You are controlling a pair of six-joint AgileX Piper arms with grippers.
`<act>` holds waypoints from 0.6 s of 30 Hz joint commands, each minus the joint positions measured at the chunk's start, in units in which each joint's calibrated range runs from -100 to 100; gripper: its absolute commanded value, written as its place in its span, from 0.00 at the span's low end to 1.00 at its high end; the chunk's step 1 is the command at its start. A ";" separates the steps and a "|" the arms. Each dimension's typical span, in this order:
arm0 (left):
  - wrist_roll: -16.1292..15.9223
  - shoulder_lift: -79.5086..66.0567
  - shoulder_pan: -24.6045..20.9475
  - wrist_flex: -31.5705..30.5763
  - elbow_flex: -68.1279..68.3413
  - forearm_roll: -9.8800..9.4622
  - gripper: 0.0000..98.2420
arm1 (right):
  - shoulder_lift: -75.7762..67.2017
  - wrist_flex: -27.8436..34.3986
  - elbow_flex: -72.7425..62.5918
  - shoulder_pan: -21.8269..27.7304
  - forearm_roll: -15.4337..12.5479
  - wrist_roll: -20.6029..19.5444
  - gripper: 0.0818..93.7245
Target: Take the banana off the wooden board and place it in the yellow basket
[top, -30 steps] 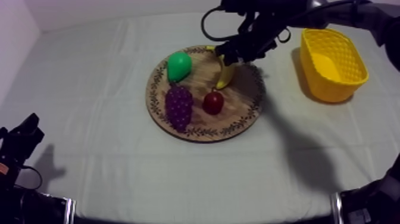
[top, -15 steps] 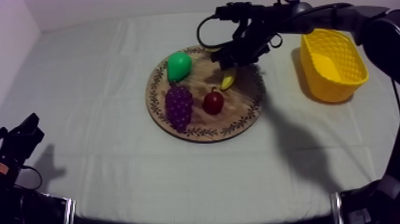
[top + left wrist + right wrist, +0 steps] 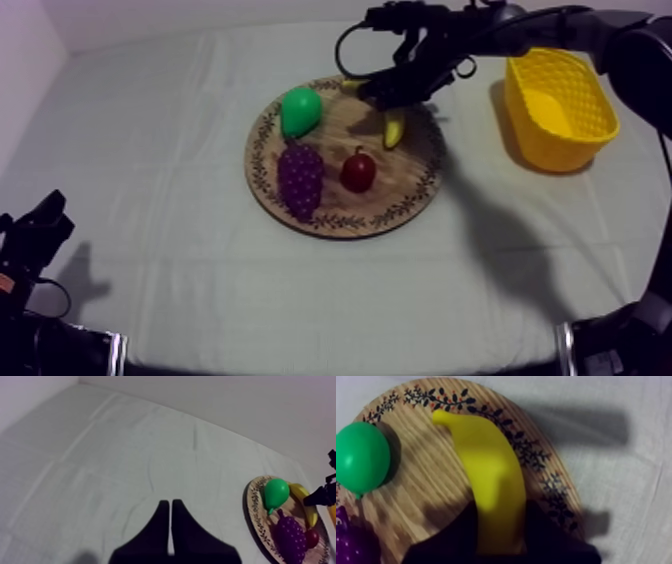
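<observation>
The yellow banana (image 3: 394, 130) lies along the far right part of the round wooden board (image 3: 330, 215). My right gripper (image 3: 390, 95) sits low over its middle. In the right wrist view my gripper (image 3: 501, 511) has one black finger on each side of the banana (image 3: 491, 471), not yet shut on it, above the board (image 3: 436, 491). I cannot tell whether the banana is off the wood. The yellow basket (image 3: 560, 100) stands to the right of the board. My left gripper (image 3: 170, 503) is shut on nothing, low at the table's left (image 3: 40, 225).
A green pear (image 3: 300, 110), purple grapes (image 3: 300, 178) and a small red fruit (image 3: 358, 172) share the board with the banana. The pear (image 3: 361, 458) is just left of the banana. Bare cloth separates the board from the basket.
My right gripper has settled lower over the banana. The banana's near tip has swung a little to the right. The left arm has not moved.
</observation>
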 commanded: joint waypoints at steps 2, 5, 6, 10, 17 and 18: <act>-0.01 -0.03 -0.01 0.05 0.02 0.01 0.00 | -1.44 0.68 0.24 0.01 0.20 -0.28 0.20; -0.01 -0.03 -0.01 0.05 0.02 0.01 0.00 | -4.08 2.27 0.74 0.10 0.53 -0.39 0.19; -0.01 -0.03 -0.01 0.05 0.02 0.01 0.00 | -5.24 3.13 0.87 0.28 0.55 -0.31 0.19; -0.01 -0.03 -0.01 0.05 0.02 0.01 0.00 | -10.64 8.24 0.64 1.80 -0.19 0.90 0.18; 0.02 -0.03 -0.01 0.05 0.02 0.01 0.00 | -19.73 18.41 -0.64 7.00 -2.25 3.05 0.18; 0.03 -0.03 -0.01 0.05 0.02 0.01 0.00 | -20.88 19.58 -0.50 7.88 -2.52 3.27 0.18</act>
